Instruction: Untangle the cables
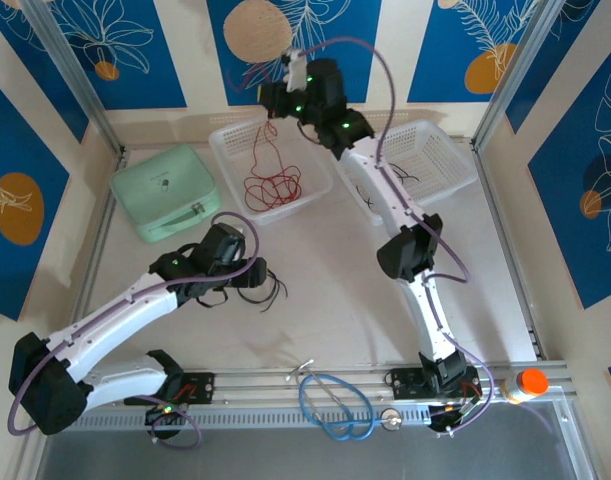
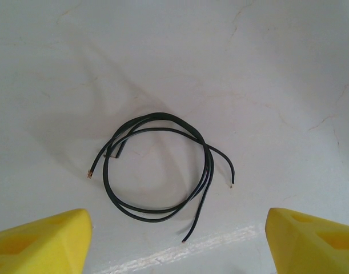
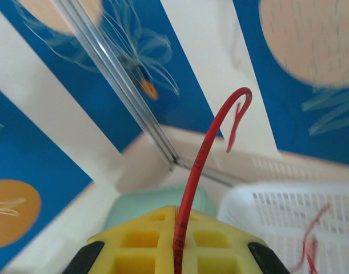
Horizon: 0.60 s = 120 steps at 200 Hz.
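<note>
Right gripper, shut on the red cable, holds one end above the white basket; loops snagging there could pull it free. Left gripper gapes empty above the black cable.

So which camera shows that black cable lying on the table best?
The left wrist view: the black cable lies whole there, a loose coil below the open left gripper. The top external view catches just a few strands beside that gripper.
</note>
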Each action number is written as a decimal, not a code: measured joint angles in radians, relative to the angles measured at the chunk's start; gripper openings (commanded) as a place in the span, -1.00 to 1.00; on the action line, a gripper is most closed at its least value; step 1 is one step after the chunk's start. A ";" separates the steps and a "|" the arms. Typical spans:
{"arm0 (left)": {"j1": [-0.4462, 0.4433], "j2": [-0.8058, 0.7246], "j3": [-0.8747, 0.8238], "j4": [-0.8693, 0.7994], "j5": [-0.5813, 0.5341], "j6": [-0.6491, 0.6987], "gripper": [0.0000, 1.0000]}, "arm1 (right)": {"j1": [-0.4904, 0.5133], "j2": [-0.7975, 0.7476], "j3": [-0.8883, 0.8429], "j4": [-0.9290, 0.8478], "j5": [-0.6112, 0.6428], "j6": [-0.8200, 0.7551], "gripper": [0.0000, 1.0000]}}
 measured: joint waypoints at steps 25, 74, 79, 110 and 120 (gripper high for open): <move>0.000 -0.029 0.011 -0.027 -0.006 0.002 0.68 | 0.002 0.083 0.000 -0.100 0.069 -0.002 -1.00; -0.002 -0.090 0.122 -0.164 -0.074 0.016 0.75 | -0.018 0.148 0.000 -0.320 0.102 0.082 -1.00; -0.002 -0.099 0.136 -0.176 -0.081 0.018 0.75 | -0.019 0.152 -0.001 -0.335 0.097 0.092 -1.00; -0.002 -0.150 0.182 -0.236 -0.125 0.027 0.76 | -0.028 0.194 0.007 -0.410 0.050 0.130 -0.77; -0.002 -0.159 0.184 -0.254 -0.137 0.027 0.76 | -0.029 0.214 0.019 -0.431 0.038 0.138 -0.57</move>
